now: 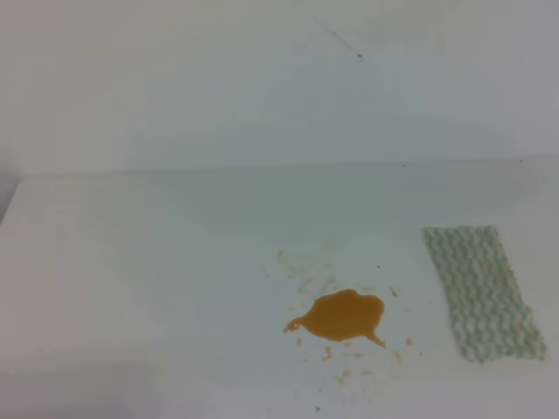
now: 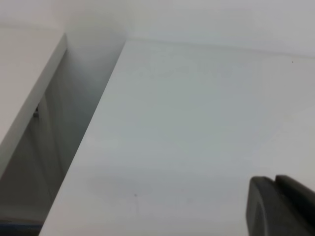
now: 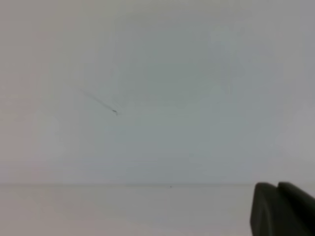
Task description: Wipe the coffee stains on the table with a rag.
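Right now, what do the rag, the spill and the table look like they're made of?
The rag: seemingly thin woven or nonwoven cloth, matte, with a pale green and white wavy pattern, lying flat. The coffee stains: orange-brown liquid, smooth-edged blotch with scattered specks. The table: plain white, smooth, probably laminate or painted board; the blur leaves that open.

Tabletop [image 1: 131, 288]: coffee stains [image 1: 342, 316] lie near, right of centre, with specks scattered around the main blotch. Rag [image 1: 481, 291] lies flat at the right, well apart from the blotch. Wall [image 1: 262, 78] stands behind the far edge.
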